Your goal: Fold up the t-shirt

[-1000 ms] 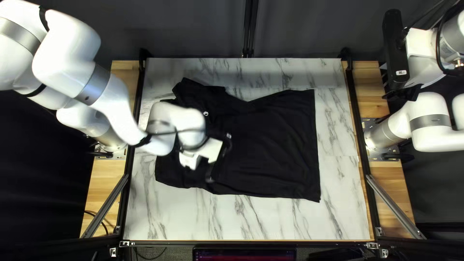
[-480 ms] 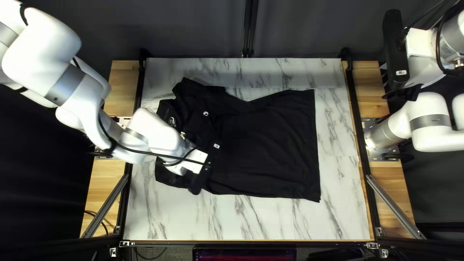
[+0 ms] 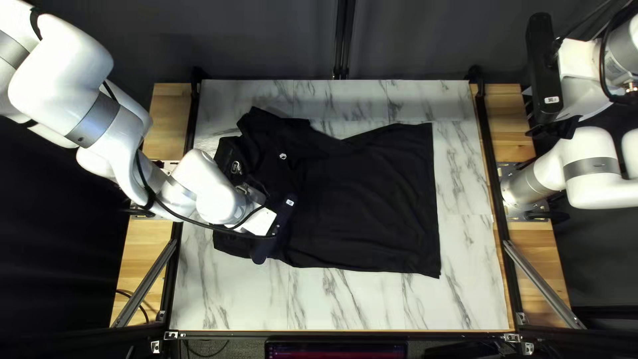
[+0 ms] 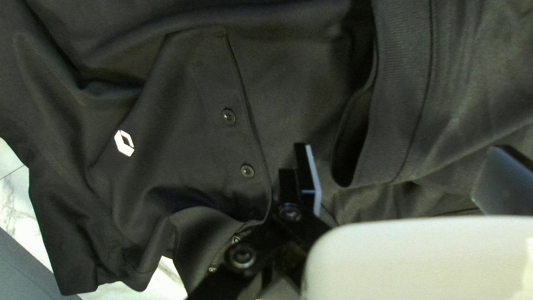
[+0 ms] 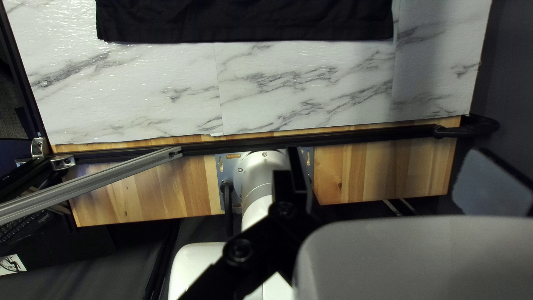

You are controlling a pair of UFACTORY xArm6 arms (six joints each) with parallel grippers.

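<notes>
The left gripper point(image 4: 404, 165) is still over the shirt point(image 3: 372, 199), which lies the same on the table point(image 3: 359, 299): no new fold. Its fingers are spread; the right gripper point(image 5: 386, 166) has spread fingers too.

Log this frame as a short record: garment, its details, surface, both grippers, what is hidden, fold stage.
Garment: black shirt, spread out, somewhat rumpled
Details: white emblem beside a placket with buttons
Surface: marble-patterned tabletop
Left gripper: open, over the shirt, gripping no cloth
Right gripper: open, off the shirt, beyond the tabletop's right edge in the top left view
Hidden: in the top left view, cloth beneath the left arm
Fold stage: main body lies unfolded
</notes>
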